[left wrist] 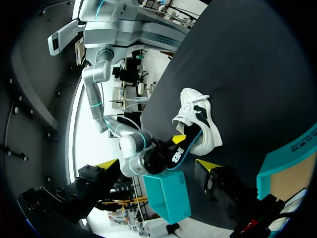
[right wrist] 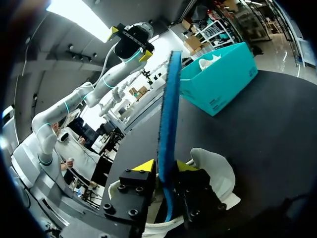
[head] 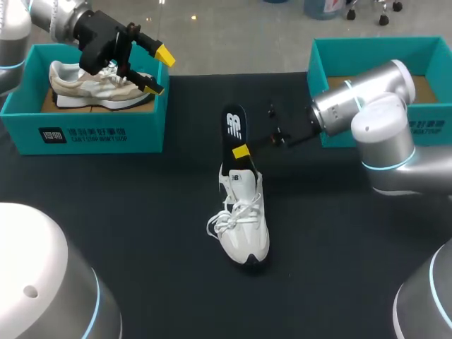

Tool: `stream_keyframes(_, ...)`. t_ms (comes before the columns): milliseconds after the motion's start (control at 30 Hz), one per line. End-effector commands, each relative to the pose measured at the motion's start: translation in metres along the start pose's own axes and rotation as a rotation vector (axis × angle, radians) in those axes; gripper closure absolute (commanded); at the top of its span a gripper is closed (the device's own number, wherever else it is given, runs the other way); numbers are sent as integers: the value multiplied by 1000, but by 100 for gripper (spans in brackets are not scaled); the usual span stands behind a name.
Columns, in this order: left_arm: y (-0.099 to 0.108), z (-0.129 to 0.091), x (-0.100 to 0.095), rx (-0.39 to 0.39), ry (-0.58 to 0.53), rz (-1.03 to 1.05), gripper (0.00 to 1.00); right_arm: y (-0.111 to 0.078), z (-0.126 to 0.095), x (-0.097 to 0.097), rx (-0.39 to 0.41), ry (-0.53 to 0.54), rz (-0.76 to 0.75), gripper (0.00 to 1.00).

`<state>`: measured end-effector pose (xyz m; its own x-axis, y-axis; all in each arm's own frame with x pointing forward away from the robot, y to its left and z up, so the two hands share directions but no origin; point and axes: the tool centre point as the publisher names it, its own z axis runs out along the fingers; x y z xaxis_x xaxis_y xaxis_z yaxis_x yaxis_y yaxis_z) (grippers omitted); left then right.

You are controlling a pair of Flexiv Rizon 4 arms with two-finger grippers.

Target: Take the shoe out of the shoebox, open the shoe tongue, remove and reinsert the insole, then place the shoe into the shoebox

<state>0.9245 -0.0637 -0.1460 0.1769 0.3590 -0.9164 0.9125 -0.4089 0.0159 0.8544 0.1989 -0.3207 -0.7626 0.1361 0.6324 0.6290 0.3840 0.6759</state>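
Closest in, my right gripper [right wrist: 165,167] was clenched on the insole [right wrist: 168,114], yellow tips pressed against both faces, the blue underside turned edge-on and rising straight up past the fingers. Its lower end sat down inside the mouth of the white shoe [head: 244,222], while the black upper face stuck out beyond the heel. That shoe lay in the middle of the dark counter [head: 141,212], toe toward the near edge, laces loose and spilling to one side.

My right arm came in low from the right, forearm stretched nearly level across the counter, wrist just in front of the right shoebox [head: 374,44].

Over on the far left, my left arm was bent high with its wrist angled down. The left gripper [head: 159,72] was released, fingers spread wide, hanging above the left shoebox [head: 92,131], touching nothing. Inside that teal box rested a beige shoe [head: 92,85], lying on its sole, well apart from the white one.
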Motion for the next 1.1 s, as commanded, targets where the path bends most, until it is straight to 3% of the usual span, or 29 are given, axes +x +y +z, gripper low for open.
stream_keyframes(33, 0, -1, 0, 2, 4, 1, 0, -1, 4, -10, 31, 36, 25, 100)
stream_keyframes(567, 0, -1, 0, 2, 4, 1, 0, -46, 11, 1, 50, 36, 130, 100)
stream_keyframes(667, 0, -1, 0, 2, 4, 1, 0, -53, 15, 4, 51, 41, 144, 91)
stream_keyframes(867, 0, -1, 0, 2, 4, 1, 0, -45, 14, 6, 44, 27, 121, 62)
stream_keyframes(1100, 0, -1, 0, 2, 4, 1, 0, -26, 9, 1, 34, 18, 74, 62)
